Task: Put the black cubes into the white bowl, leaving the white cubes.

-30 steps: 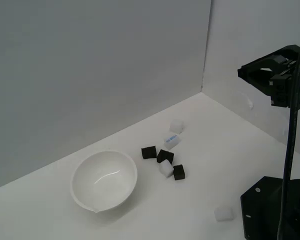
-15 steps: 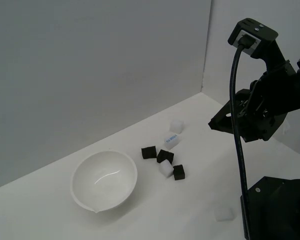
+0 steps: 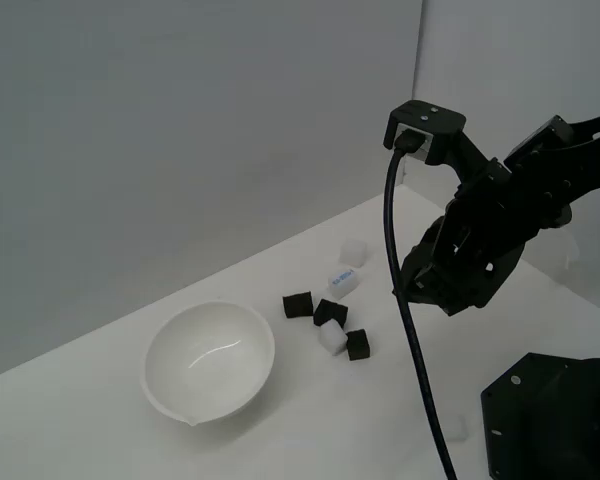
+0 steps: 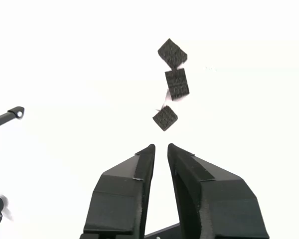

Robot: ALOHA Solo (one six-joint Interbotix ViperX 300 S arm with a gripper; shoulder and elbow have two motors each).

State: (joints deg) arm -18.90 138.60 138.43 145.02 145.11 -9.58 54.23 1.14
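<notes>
Three black cubes [image 3: 297,305] [image 3: 330,312] [image 3: 357,344] lie in a loose cluster on the white table, to the exterior view's right of the white bowl [image 3: 210,360], which is empty. White cubes [image 3: 352,250] [image 3: 331,337] sit among them, one with a blue label [image 3: 344,281]. My gripper [image 3: 420,290] hangs above the table to the right of the cluster. In the wrist view the gripper [image 4: 160,147] holds nothing, its jaws nearly touching, and the black cubes [image 4: 165,118] [image 4: 177,83] [image 4: 172,53] line up just beyond the fingertips. The white cubes wash out there.
A further white cube [image 3: 458,428] lies near the front, partly behind the arm's black cable. Grey walls meet in a corner behind the table. A thick black cable [image 3: 405,300] hangs from the wrist camera.
The arm has swung in from the exterior view's right and lowered toward the cube cluster. The cubes and the bowl have not moved.
</notes>
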